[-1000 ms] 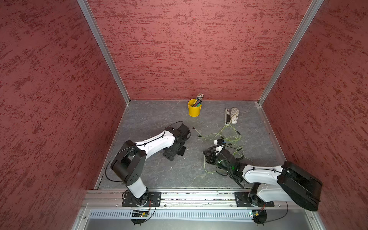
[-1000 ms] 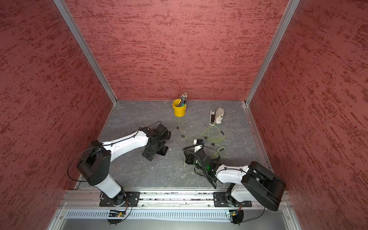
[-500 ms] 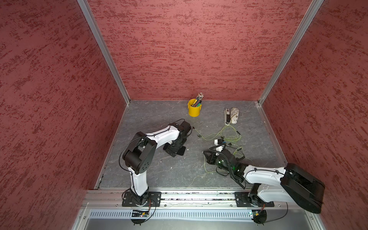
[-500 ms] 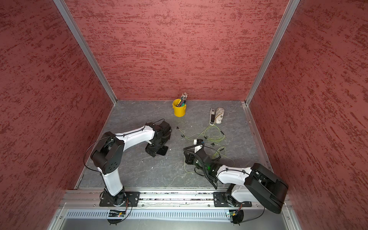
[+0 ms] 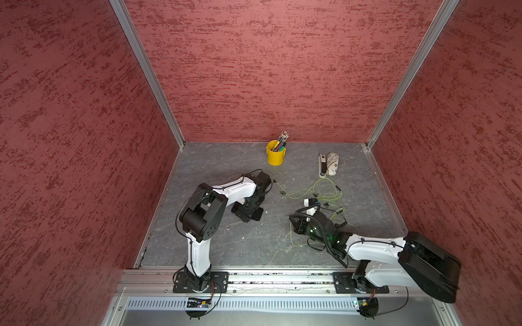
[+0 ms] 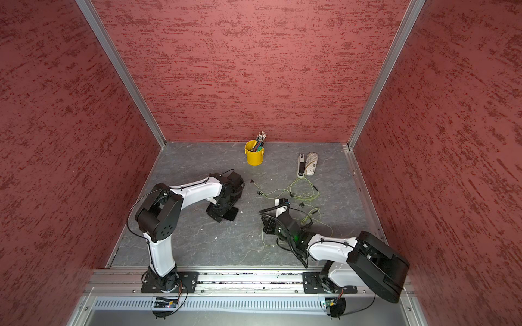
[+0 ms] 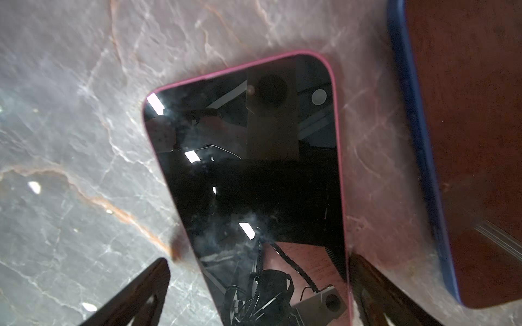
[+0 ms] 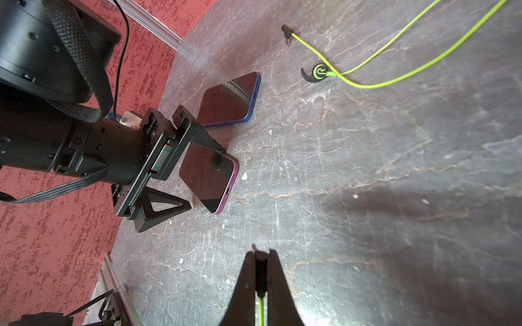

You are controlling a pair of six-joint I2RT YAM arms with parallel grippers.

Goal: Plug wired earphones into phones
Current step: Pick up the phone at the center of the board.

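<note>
Holding the small black plug [image 8: 261,269] of one yellow-green wired earphone cable [image 8: 261,310], the right gripper [image 8: 260,252] is closed tight on the plug body, pin forward, low over the grey stone-patterned tabletop [image 8: 367,169].

Left gripper [image 7: 260,259]: jaws spread wide, one finger along each long side of the flat black phone with a pink-purple rim [image 8: 210,180]. No clamp yet; contact cannot be told.

The phone lies screen up, its port end [image 8: 227,191] facing the plug and well apart from it. A second black phone with a blue rim [image 8: 228,98] lies just beside it. The other earphone set [image 8: 395,42] lies loose near that phone.

Handling, as judged:
- Plug is light and rigid, its pin thin; grip the body, never the cable.
- Cable is limp and cannot push; it may drag.
- Phone is light and glossy, likely to slide on this surface; brace the rim, not the glass.
</note>
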